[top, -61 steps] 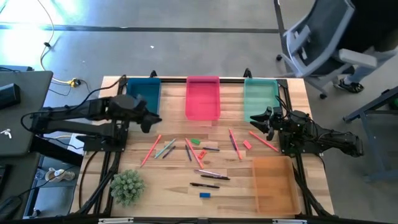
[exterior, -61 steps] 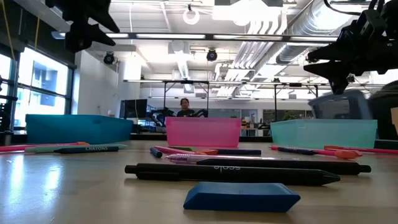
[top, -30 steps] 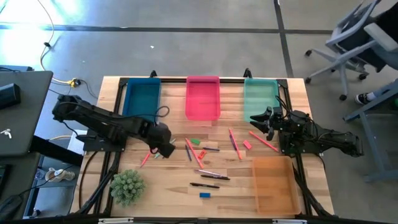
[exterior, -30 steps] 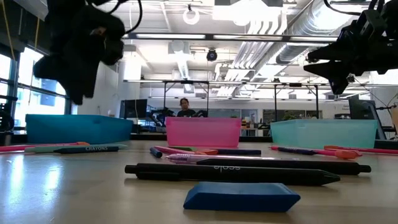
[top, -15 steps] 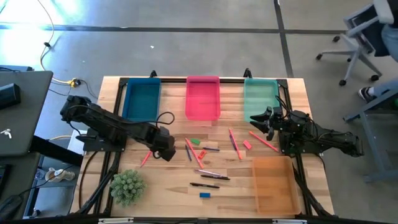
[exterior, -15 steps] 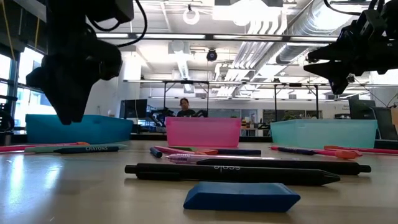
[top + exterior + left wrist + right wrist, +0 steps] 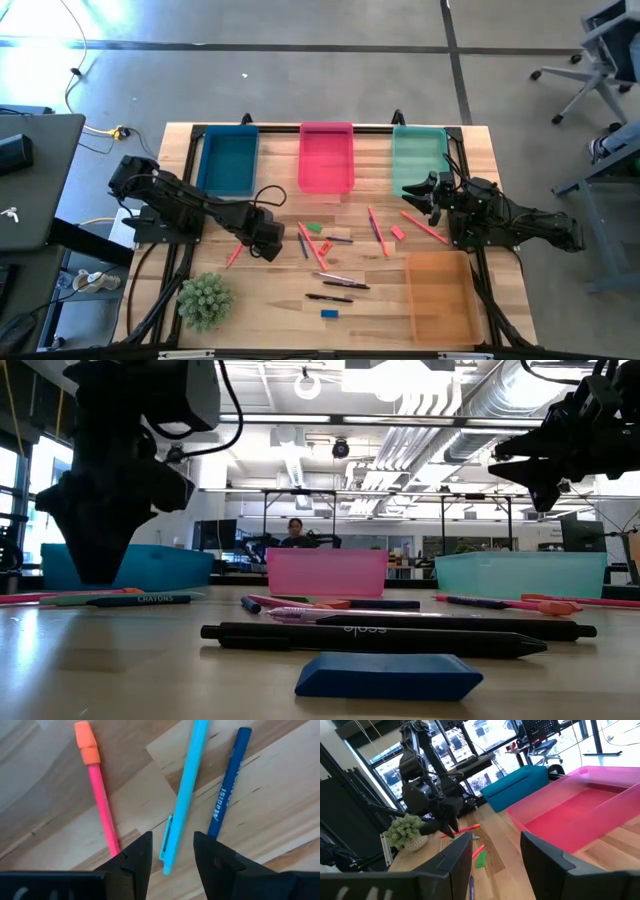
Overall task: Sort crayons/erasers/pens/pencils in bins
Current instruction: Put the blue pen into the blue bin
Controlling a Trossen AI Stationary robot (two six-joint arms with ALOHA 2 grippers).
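My left gripper (image 7: 267, 243) points down, low over a group of sticks left of the table's middle, and stands open. In the left wrist view its gripper (image 7: 172, 854) has a finger on either side of the near end of a light blue stick (image 7: 185, 785). That stick lies flat on the wood between a pink pencil (image 7: 102, 800) and a dark blue crayon (image 7: 227, 790). My right gripper (image 7: 410, 195) waits open and level beside the teal bin (image 7: 418, 157). Black pens (image 7: 330, 297) and a blue eraser (image 7: 329, 313) lie nearer the front.
The dark blue bin (image 7: 228, 160) and the pink bin (image 7: 326, 157) stand along the far edge, and the orange bin (image 7: 440, 295) stands at the near right. A green eraser (image 7: 314, 227), a pink eraser (image 7: 397, 232) and more sticks lie mid-table. A small plant (image 7: 203, 300) stands at the near left.
My left gripper has come down toward the table over the sticks left of the middle, tipping to point straight down. The sticks, the erasers and my right arm have kept still.
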